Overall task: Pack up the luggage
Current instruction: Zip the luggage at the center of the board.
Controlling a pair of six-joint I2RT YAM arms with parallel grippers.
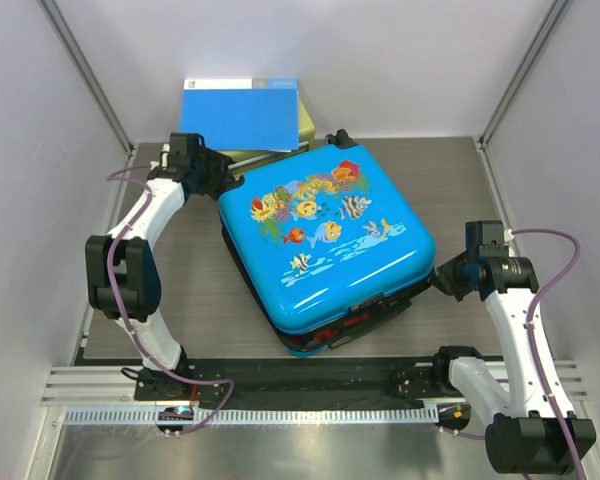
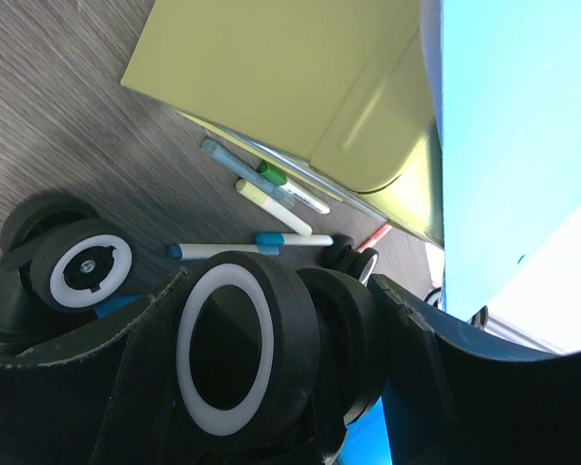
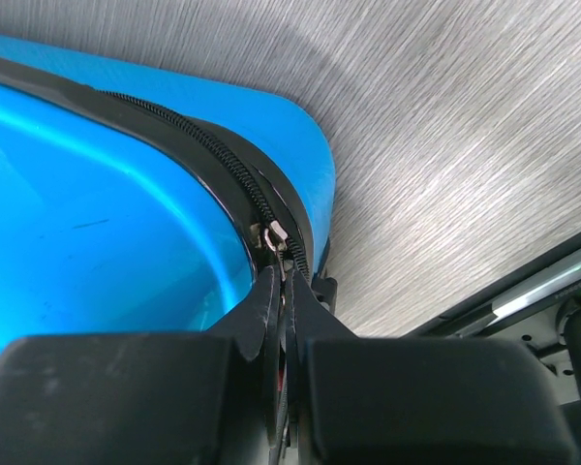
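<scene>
The right gripper (image 3: 283, 283) is filling the bottom of the right wrist view, its two black fingers (image 3: 257, 315) pressing tightly together on the small metal zipper pull (image 3: 275, 235). The pull is sitting on the black zipper track (image 3: 189, 140), where it is curving round a rounded corner of the luggage (image 1: 325, 240). In the overhead view this gripper is meeting the case at its right-hand corner, well above the grey table (image 1: 190, 290).

The luggage is lying flat in the middle of the table with its lid down and its fish-and-coral print facing up. It is sitting turned at an angle to the table edges.

The left gripper (image 2: 281, 281) is reaching to the far left corner of the case. There its fingers (image 2: 136, 339) are standing wide apart and closing on both sides of a black twin wheel (image 2: 228, 349) with a white ring, which is filling the gap between them. A second wheel (image 2: 82, 271) is showing just to its left.

Beyond the wheels, several pens (image 2: 271, 199) are lying loose on the table beside a yellow-green box (image 2: 271, 68). A plain blue folder (image 1: 240, 112) is resting on top of that box at the back of the table.
</scene>
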